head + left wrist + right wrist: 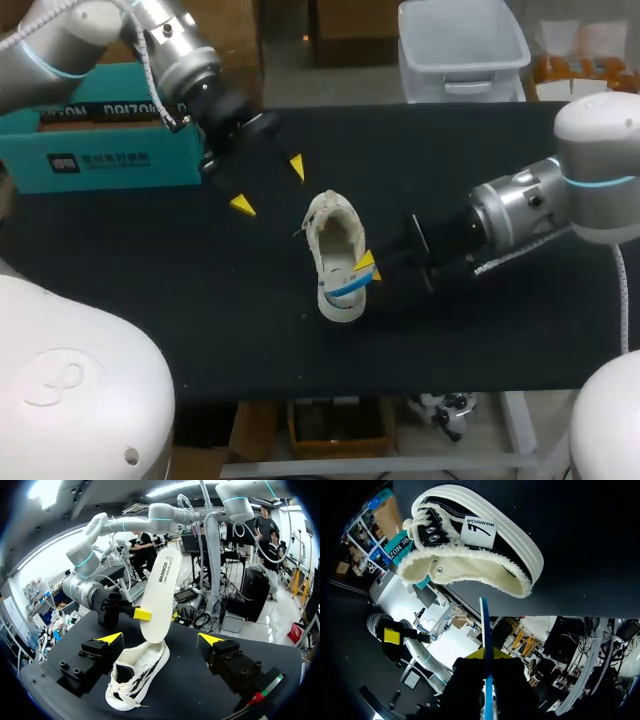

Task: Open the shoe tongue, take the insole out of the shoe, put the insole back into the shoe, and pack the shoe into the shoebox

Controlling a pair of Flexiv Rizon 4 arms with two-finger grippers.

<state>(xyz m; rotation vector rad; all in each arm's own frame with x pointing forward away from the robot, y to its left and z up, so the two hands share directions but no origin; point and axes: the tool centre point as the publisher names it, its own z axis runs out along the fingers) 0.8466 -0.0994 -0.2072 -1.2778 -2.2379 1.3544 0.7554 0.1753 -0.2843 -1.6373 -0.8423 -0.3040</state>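
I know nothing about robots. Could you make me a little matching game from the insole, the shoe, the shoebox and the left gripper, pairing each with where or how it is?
Things:
1. insole
2. shoe
3. shoebox
4. left gripper

States:
A. open, holding nothing
B. resting on the black table
C. clamped in the right gripper, raised over the shoe
D. teal, at the table's back left corner

Pairs: 1-C, 2-B, 3-D, 4-A.
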